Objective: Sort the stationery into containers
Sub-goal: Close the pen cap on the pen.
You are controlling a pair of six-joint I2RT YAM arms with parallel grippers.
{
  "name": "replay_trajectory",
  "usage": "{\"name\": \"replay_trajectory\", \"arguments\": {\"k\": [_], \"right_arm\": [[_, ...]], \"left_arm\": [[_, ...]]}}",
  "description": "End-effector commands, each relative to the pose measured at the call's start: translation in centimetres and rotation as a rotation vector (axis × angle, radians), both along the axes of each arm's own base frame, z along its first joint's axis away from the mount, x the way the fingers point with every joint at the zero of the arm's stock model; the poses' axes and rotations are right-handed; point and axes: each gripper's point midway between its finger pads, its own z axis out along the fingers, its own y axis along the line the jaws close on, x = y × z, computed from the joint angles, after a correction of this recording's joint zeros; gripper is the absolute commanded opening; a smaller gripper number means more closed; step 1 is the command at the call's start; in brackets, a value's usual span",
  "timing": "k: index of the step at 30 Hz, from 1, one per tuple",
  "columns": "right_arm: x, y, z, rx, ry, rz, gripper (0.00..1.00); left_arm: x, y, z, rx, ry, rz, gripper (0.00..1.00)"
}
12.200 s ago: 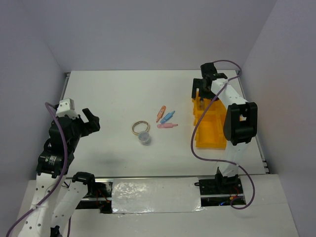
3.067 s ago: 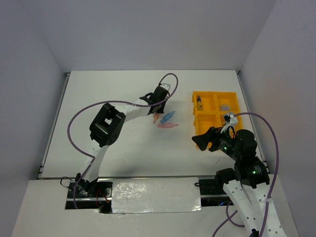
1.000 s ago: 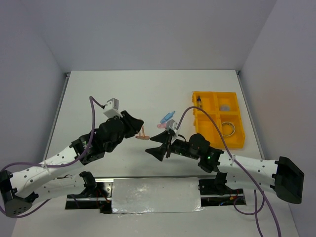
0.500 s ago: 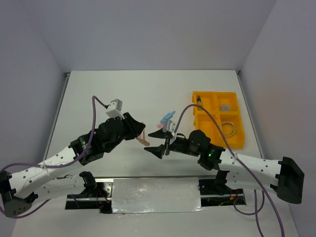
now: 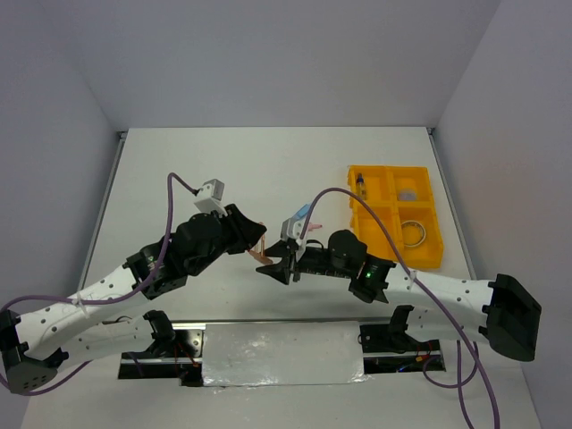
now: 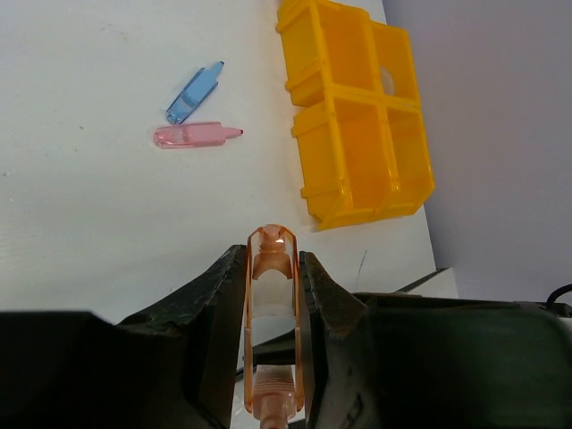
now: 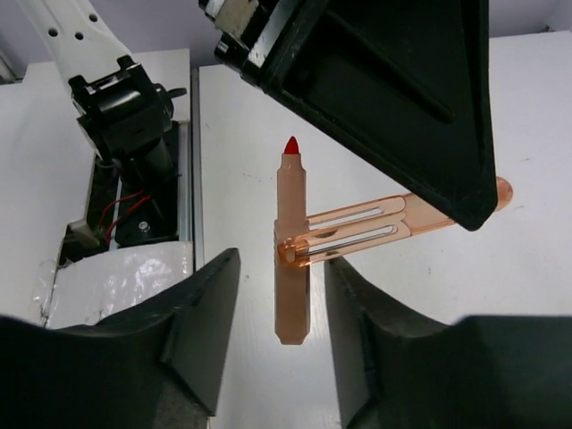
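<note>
Pinching orange clip [image 6: 271, 313], left tool [image 6: 271, 259], red tip [image 7: 291, 145] right-wrist only

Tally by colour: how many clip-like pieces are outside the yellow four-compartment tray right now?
Orange translucent clip-like piece, held by left gripper: 1
Blue translucent clip-like piece: 1
Pink translucent clip-like piece: 1
Total: 3

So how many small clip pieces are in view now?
3: the orange piece in the left gripper, the blue piece and pink piece on the table; more may be hidden.
</note>
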Motion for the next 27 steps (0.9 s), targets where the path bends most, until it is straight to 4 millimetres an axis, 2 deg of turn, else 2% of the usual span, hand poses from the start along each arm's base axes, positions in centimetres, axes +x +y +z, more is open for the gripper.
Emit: {"name": "replay_trajectory", "arguments": {"k": [1,2,5,7,10,20,27], "right_arm": [[0.3,0.7,2.2,0.049,-0.025,0.012,0.48],[0.5,0.8,1.9,0.046,-0.014,0.001,0.47],[1.1,1.0,1.4,0.035,0.007,-0.027,0.34],[1.3,1.2,0.9,0.021,0.024,-0.032,0.30],[1.4,1.3,0.7,0.025,0.042,-0.037,0.06],[0.9,1.4,0.2,0.046,0.113,-0.030,0.01],[1.3,1.5,-0.3,0.020,0.222,-0.078,0.00]], "left_arm": [[0.0,-0.3,2.9,-0.066,-0.061,-0.009,0.00],[0.0,-0.2,2.8,-0.066,-0.060,-0.006,0.00],[0.1,-0.1,2.8,-0.069,-0.062,0.001,0.00],[0.1,0.1,2.8,-0.068,-0.062,0.007,0.00],[0.2,0.3,2.7,-0.060,-0.062,0.018,0.00],[0.7,1.8,2.2,-0.031,-0.067,0.091,0.00],[1.2,2.3,1.9,-0.028,-0.078,0.139,0.00]]}}
